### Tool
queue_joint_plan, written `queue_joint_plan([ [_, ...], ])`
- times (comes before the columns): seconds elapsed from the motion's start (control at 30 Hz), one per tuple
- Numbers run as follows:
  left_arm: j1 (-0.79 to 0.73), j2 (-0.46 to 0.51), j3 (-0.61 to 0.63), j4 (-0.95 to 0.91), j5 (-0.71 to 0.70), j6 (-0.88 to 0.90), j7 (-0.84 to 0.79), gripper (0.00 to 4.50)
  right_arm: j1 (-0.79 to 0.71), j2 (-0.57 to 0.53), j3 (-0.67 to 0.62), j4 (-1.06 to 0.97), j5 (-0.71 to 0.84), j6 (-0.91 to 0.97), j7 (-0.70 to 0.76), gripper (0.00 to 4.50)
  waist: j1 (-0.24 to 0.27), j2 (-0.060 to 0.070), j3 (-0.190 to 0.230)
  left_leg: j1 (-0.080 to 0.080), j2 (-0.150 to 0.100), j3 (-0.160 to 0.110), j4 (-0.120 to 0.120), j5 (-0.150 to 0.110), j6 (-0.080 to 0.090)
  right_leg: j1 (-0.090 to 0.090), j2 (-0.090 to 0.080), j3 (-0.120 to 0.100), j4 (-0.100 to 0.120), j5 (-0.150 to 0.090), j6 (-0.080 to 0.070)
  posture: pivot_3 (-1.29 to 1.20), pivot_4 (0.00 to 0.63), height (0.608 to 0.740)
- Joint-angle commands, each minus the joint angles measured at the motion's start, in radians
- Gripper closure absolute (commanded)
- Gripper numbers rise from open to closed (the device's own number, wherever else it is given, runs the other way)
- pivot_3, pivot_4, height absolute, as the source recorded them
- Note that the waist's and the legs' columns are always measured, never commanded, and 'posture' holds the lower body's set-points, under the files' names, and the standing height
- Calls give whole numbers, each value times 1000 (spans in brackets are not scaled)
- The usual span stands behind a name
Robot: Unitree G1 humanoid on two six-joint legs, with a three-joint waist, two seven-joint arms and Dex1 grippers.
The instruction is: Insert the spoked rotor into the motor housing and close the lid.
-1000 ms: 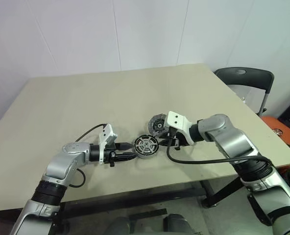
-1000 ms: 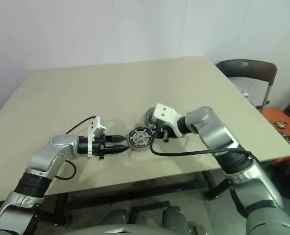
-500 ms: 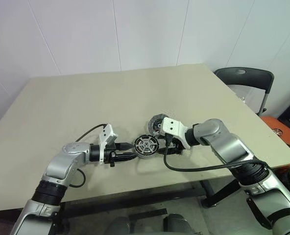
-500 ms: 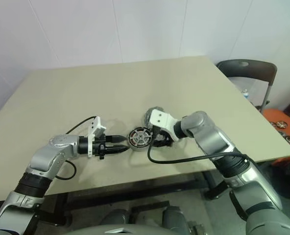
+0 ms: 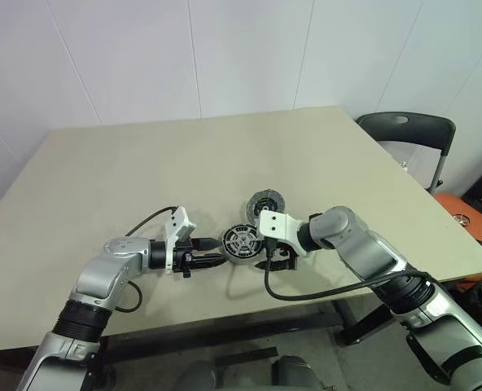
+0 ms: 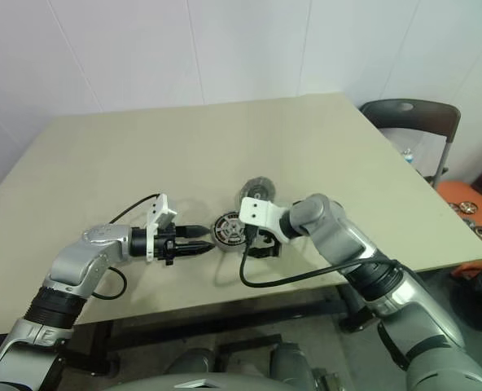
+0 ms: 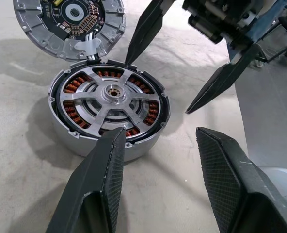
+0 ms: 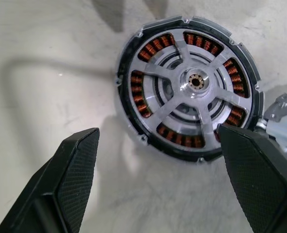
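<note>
Near the tabletop's (image 5: pixel 143 163) front edge, our spoked rotor (image 7: pixel 109 99) sits inside the motor housing (image 7: pixel 80 141); the lid (image 7: pixel 68 24) is not shut yet. Both our left gripper (image 7: pixel 158 145) and right gripper (image 8: pixel 158 160) are open and hold nothing.

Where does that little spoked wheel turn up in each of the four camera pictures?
Left eye view: the spoked rotor sits in the motor housing near the table's front edge, between both grippers.
Right eye view: the same spot, at picture centre.
Left wrist view: left of centre, just past the left gripper.
Right wrist view: upper right, beyond the right gripper.
Shared landmark: the copper windings around it.
</note>
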Motion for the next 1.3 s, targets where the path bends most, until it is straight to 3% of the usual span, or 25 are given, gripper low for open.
queue_joint_plan([
  [0.03,-16,-1,0,-8,8,-21,-5,2037,1,17,12,32,-44,-39,-38,437,0,0,0,0,0,0,0,0,0,0,0,0,0,0,-1,0,0,740],
  [0.07,-17,-1,0,-5,9,-24,-6,2037,3,21,16,42,-52,-47,-46,437,0,0,0,0,0,0,0,0,0,0,0,0,0,1,-1,0,0,740],
  [0.37,-19,1,0,-1,19,-31,-11,2037,15,26,15,59,-83,-76,-60,3364,-1,0,0,2,0,0,0,0,0,2,0,0,1,-1,1,0,0,740],
  [0.8,-24,0,-1,-11,24,-20,1,2037,1,27,4,57,-79,-81,-42,3364,0,0,0,2,0,0,0,0,0,2,0,0,0,0,0,0,0,740],
  [0.97,-30,4,2,-6,26,-21,4,2037,0,28,-9,44,-70,-87,-36,4460,0,0,0,2,0,0,0,0,0,1,0,0,0,0,0,0,0,740],
  [1.3,-49,-2,-8,17,37,-29,-2,2037,6,4,-28,7,-63,-70,-27,4460,1,0,0,1,0,0,0,0,0,1,0,0,0,0,0,0,0,740],
])
